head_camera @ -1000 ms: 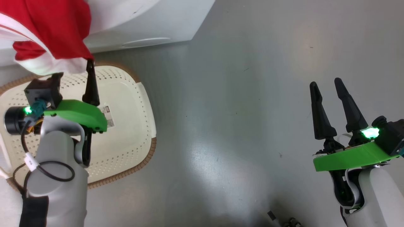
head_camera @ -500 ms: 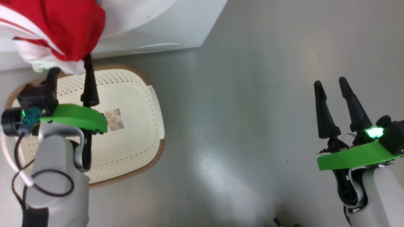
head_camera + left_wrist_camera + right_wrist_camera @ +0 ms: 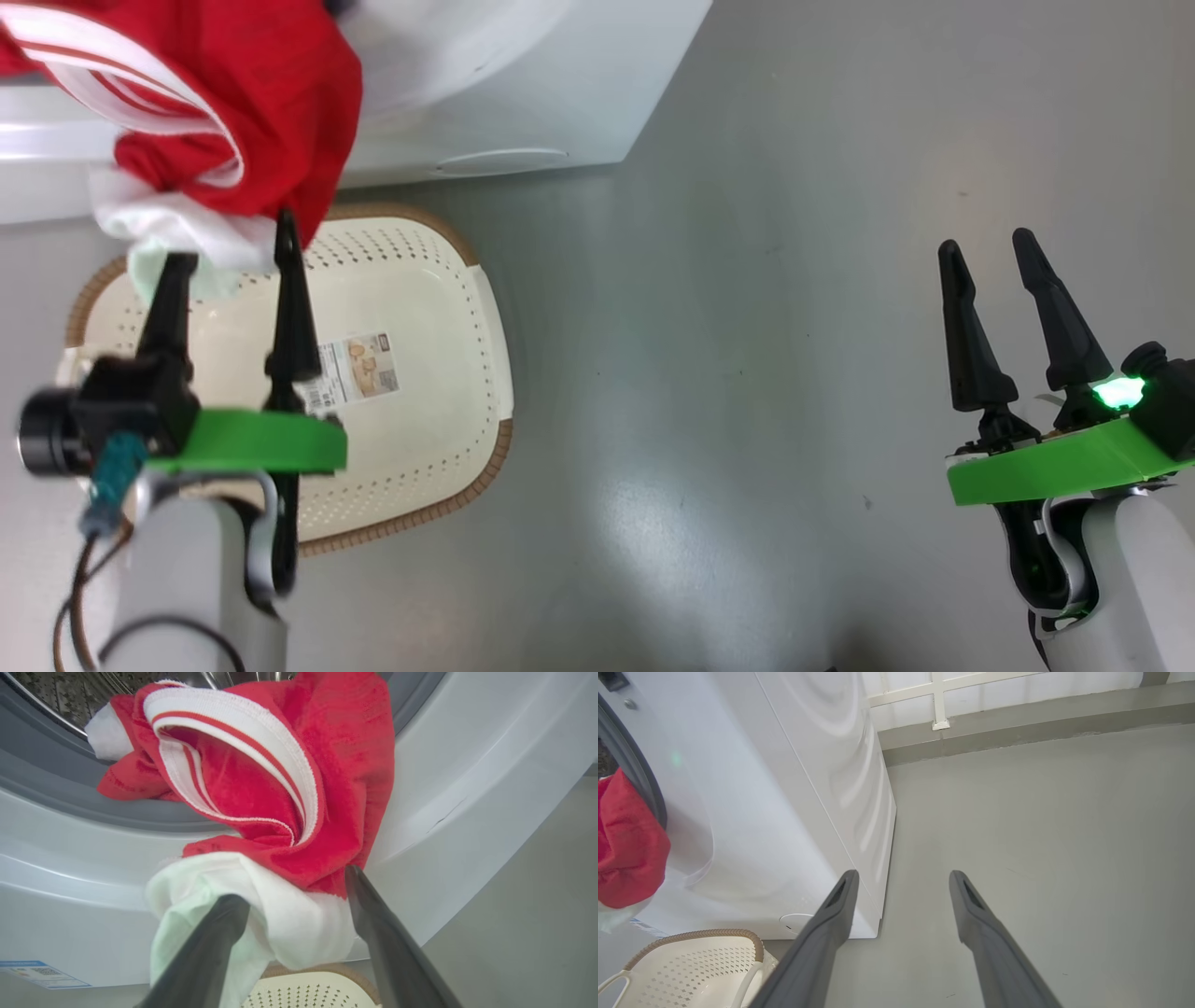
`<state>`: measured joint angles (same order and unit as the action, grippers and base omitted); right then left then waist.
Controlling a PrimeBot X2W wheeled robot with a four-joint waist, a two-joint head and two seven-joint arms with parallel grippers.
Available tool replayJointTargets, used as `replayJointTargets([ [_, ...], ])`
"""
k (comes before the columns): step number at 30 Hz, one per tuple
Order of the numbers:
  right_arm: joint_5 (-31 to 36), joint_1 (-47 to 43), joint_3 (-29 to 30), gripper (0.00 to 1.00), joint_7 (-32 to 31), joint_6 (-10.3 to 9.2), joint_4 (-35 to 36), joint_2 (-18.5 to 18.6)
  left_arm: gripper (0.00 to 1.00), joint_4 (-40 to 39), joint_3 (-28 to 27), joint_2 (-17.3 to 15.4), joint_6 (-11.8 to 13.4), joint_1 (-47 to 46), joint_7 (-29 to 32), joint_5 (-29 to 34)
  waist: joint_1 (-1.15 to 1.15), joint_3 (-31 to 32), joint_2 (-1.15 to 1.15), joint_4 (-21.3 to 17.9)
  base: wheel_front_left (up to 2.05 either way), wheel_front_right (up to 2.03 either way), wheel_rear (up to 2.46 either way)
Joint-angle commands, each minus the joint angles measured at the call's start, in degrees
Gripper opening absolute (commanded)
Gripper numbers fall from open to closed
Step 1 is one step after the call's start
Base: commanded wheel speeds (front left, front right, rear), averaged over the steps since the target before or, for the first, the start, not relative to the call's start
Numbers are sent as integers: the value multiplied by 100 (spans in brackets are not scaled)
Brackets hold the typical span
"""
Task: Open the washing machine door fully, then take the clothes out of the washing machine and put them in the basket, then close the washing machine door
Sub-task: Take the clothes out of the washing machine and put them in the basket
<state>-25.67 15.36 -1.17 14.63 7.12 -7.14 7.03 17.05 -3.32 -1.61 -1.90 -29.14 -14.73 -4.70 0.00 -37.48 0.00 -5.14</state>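
Observation:
Red clothes with white stripes (image 3: 252, 103) hang out of the washing machine (image 3: 523, 84) over its grey gasket (image 3: 46, 779), with a white cloth piece (image 3: 280, 924) at their lower end. My left gripper (image 3: 233, 241) is open, and its tips (image 3: 293, 885) stand either side of the white cloth without pinching it. The cream basket (image 3: 439, 308) sits on the floor below the left gripper, a paper label on its bottom. My right gripper (image 3: 986, 241) is open and holds nothing, out over bare floor to the right. The door is out of view.
The perforated steel drum (image 3: 70, 690) shows behind the clothes, and a small blue label (image 3: 37, 970) sits low on the machine's front. Grey floor (image 3: 747, 373) spreads right of the machine. A wall base with white railing (image 3: 938, 700) lies beyond.
The head camera has shifted, moving the whole scene right and down. My left gripper has risen at the hanging clothes, and both of its fingers now show apart. The right gripper has held still.

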Motion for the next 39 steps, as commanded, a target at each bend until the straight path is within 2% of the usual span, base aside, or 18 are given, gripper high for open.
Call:
replayJointTargets([
  [1, -34, -214, -130, 100, 37, 36, 115, 87, 100, -342, -76, -128, 112, 384, -27, -61, 0, 84, 0, 38, 0, 0, 0],
  [8, -44, -304, -175, 100, 37, 36, 96, 133, 100, -1021, 198, -127, 428, 1100, -27, -71, 0, 209, 0, 66, 0, 0, 0],
  [20, -41, -355, -183, 100, 37, 36, 117, 162, 100, -1470, 442, -127, 679, 1501, -27, -131, 0, 222, 0, 109, 0, 0, 0],
  [27, -34, -333, -152, 100, 37, 36, 120, 146, 100, -1568, 362, -127, 633, 1180, -27, -98, 0, 183, 0, 126, 0, 0, 0],
  [32, -34, -310, -101, 100, 37, 36, 123, 133, 100, -1667, 212, -150, 510, 628, -27, 25, 0, 143, 0, 190, 0, 0, 0],
  [35, -31, -283, -102, 100, 37, 36, 122, 126, 100, -1487, 114, -250, 417, 164, -27, 75, 0, 124, 0, 214, 0, 0, 0],
  [39, -35, -259, -119, 100, 37, 36, 119, 115, 100, -848, 143, -389, 247, -482, -27, 109, 0, 122, 0, 220, 0, 0, 0],
])
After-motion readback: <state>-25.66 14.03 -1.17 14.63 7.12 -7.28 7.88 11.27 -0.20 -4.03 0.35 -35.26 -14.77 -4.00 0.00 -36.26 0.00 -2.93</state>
